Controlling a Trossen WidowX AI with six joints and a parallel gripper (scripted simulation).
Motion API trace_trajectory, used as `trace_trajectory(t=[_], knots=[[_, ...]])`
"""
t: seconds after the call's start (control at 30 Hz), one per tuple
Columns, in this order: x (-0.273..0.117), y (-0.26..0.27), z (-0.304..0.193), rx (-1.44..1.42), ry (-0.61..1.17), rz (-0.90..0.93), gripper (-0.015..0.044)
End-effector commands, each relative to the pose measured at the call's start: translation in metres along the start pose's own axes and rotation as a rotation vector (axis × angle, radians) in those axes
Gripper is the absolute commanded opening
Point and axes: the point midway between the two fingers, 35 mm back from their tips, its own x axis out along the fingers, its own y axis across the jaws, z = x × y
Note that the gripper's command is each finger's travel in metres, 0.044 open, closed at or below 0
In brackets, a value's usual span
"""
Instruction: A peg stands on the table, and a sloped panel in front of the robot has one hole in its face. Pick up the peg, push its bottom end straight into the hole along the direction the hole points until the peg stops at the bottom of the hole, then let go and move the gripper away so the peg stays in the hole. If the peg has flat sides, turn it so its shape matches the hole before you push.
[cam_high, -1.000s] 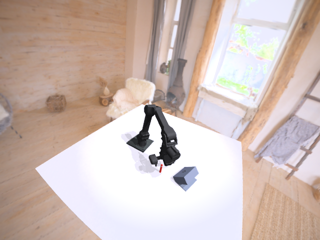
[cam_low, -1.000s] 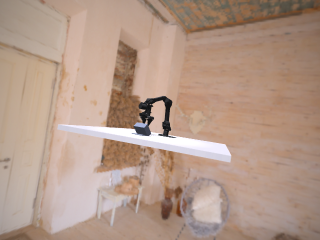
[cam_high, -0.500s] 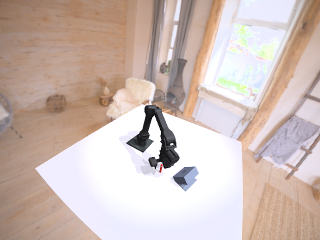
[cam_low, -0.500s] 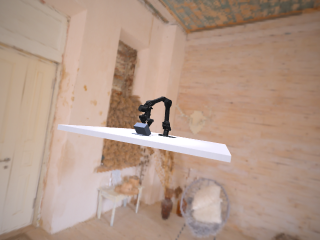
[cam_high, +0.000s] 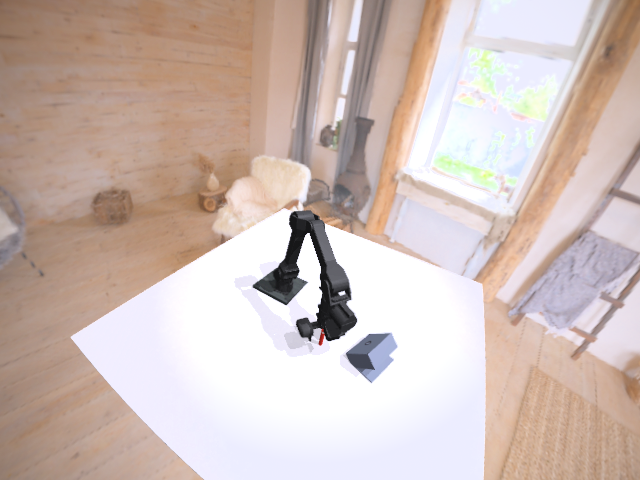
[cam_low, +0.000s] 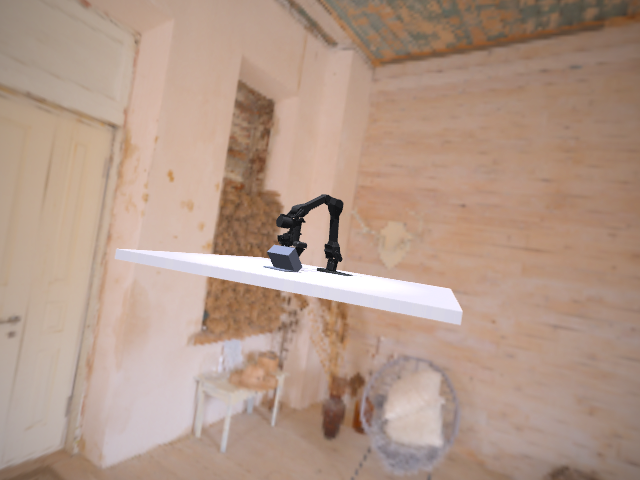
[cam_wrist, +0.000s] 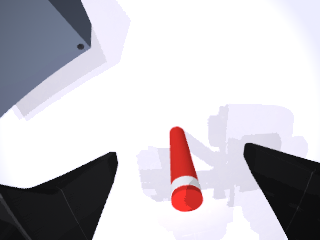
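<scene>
No text, label, brand, number or sign can be read in any of the three views.

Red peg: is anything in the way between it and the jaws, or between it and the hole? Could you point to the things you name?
Nothing visible stands between the open jaws and the red peg (cam_wrist: 182, 160) (cam_high: 321, 337), nor between the peg and the sloped panel (cam_high: 379, 345) (cam_wrist: 40, 50).
</scene>
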Motion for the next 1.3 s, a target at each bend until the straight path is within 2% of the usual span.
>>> trace_trajectory(t=[0.0, 0.47, 0.57, 0.77, 1.27], knots=[[0.0, 0.0, 0.0, 0.0, -0.001, 0.0, 0.0387], [0.0, 0.0, 0.0, 0.0, -0.001, 0.0, 0.002], [0.0, 0.0, 0.0, 0.0, -0.001, 0.0, 0.0], [-0.004, 0.0, 0.001, 0.0, -0.001, 0.0, 0.0], [-0.055, 0.0, 0.004, 0.004, 0.001, 0.002, 0.0]])
